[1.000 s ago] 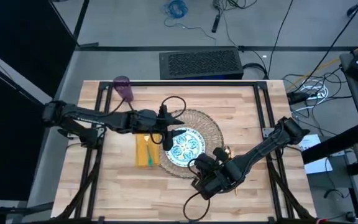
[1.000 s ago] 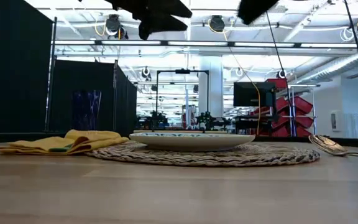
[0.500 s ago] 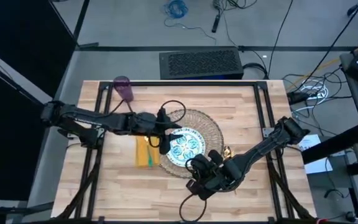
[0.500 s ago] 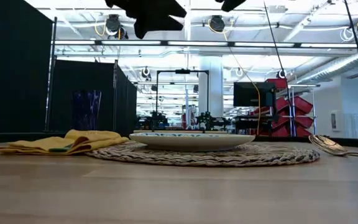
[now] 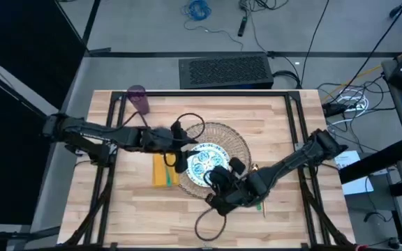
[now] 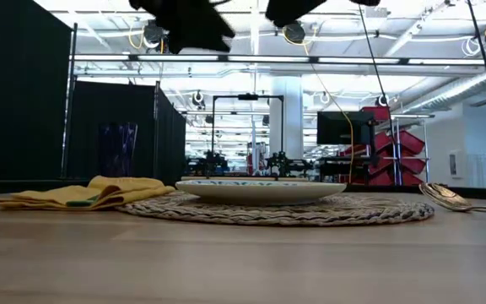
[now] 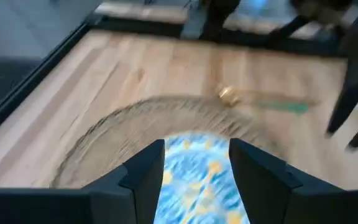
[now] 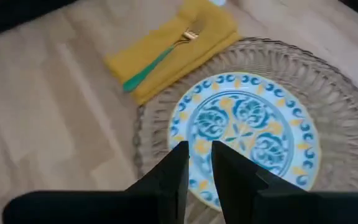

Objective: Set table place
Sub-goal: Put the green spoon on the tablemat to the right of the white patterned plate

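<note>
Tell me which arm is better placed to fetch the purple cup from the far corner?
Left, probably. The purple cup stands at the table's far left corner; the left gripper, open over the plate, is nearer it than the right gripper.

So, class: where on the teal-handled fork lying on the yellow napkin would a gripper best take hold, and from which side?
Probably the fork's teal handle, from above: it lies flat on the napkin, with the fingers straddling its narrow width.
</note>
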Robot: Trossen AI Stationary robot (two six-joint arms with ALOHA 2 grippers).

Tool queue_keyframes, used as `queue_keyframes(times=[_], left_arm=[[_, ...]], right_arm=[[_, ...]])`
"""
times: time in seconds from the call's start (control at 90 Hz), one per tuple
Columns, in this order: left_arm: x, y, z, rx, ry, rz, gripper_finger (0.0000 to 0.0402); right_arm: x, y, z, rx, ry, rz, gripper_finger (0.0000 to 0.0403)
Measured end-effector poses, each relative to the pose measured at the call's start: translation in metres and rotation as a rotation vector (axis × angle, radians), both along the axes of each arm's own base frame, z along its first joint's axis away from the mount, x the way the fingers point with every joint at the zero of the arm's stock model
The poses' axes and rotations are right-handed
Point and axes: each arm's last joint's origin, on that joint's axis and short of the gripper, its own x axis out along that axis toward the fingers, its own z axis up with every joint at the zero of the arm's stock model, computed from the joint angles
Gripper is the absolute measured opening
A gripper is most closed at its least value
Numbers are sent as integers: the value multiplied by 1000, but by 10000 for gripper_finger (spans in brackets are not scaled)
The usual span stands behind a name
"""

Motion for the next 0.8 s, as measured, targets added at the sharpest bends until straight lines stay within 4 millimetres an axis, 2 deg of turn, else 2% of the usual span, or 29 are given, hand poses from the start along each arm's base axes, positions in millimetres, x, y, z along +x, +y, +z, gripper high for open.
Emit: queue_keyframes(times=[0.256, 0.422, 0.544, 0.7, 0.8], left_arm=[[3, 16, -9, -68, 59, -31, 166], [0, 13, -11, -71, 93, -43, 166], [1, 7, -13, -71, 101, -66, 166], [11, 1, -30, -88, 163, -106, 166], [17, -3, -42, -130, 203, -121, 166]], right_arm=[[10, -27, -1, 17, 25, -68, 55], [11, -34, -3, 122, 67, -87, 55], [7, -24, -5, 136, 64, -91, 55], [4, 2, -20, 173, 130, -7, 55], [-4, 12, -26, 191, 177, -33, 55]])
